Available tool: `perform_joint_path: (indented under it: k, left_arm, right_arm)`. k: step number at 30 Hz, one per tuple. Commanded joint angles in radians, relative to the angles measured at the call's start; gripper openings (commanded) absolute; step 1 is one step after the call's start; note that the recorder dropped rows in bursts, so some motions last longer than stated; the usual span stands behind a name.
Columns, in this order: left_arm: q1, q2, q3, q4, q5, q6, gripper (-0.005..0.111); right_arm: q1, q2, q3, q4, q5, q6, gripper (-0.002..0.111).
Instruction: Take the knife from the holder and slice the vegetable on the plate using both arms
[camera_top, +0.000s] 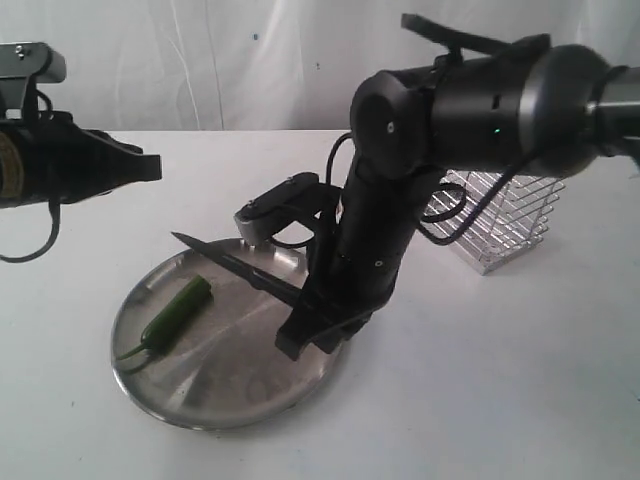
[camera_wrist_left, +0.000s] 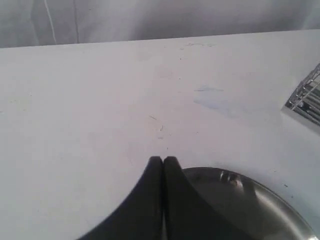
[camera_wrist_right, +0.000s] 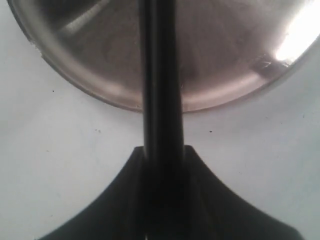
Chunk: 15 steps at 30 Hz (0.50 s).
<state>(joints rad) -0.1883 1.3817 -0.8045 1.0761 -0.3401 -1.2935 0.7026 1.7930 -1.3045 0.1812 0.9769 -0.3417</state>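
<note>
At the rim of the shiny round steel plate, your right gripper grasps the slim dark knife near the green chili pepper; left gripper clenched, empty

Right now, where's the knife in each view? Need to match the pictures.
Exterior: the knife slants across the far side of the plate, handle end in the right tool.
Left wrist: knife not in it; only the shut left tool and part of the plate.
Right wrist: the knife is the dark bar running out from the tool across the plate rim.
Shared landmark: the plate, in all three.
</note>
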Motion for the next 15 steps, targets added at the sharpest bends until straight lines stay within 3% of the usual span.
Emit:
perform_joint_path:
  k: [1, 8, 15]
  left_arm:
    - [-0.009, 0.107, -0.087, 0.289, -0.016, -0.210, 0.000]
    - [-0.009, 0.259, -0.148, 0.317, -0.086, -0.183, 0.000]
    - [-0.009, 0.285, -0.150, 0.315, -0.050, -0.224, 0.000]
  right_arm:
    - [-0.008, 0.084, -0.038, 0.006, -0.042, -0.014, 0.000]
    - [-0.008, 0.163, -0.094, 0.002, -0.059, -0.014, 0.000]
    - [-0.008, 0.165, -0.094, -0.025, -0.066, -0.014, 0.000]
